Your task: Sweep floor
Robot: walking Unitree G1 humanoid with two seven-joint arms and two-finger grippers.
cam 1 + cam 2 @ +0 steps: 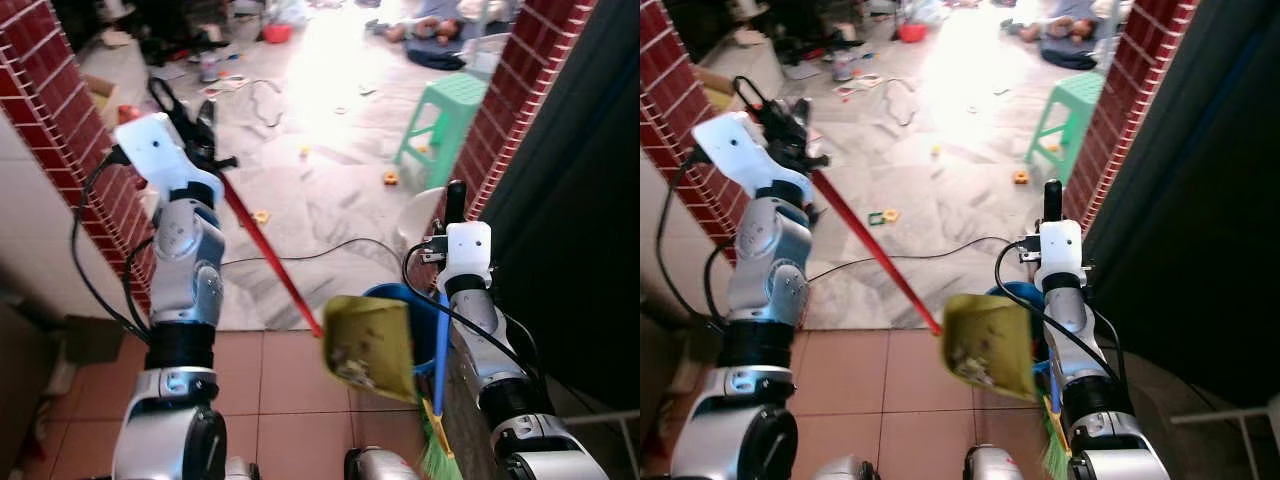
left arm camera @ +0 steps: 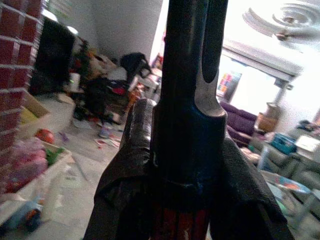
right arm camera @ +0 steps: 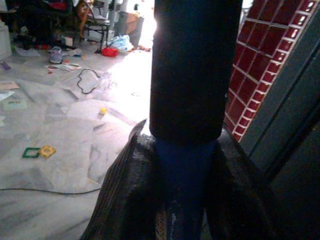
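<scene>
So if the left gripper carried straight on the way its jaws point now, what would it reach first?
Probably nothing close. The left gripper, shut on the red dustpan handle, points up and away over the marble floor. The line looks free until the clutter at the far side, though depth is hard to judge.

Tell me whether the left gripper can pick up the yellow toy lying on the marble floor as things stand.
Probably not. The left gripper is raised high, jaws shut on the red dustpan handle, so it is occupied. The yellow toy lies on the marble floor, well below it.
</scene>
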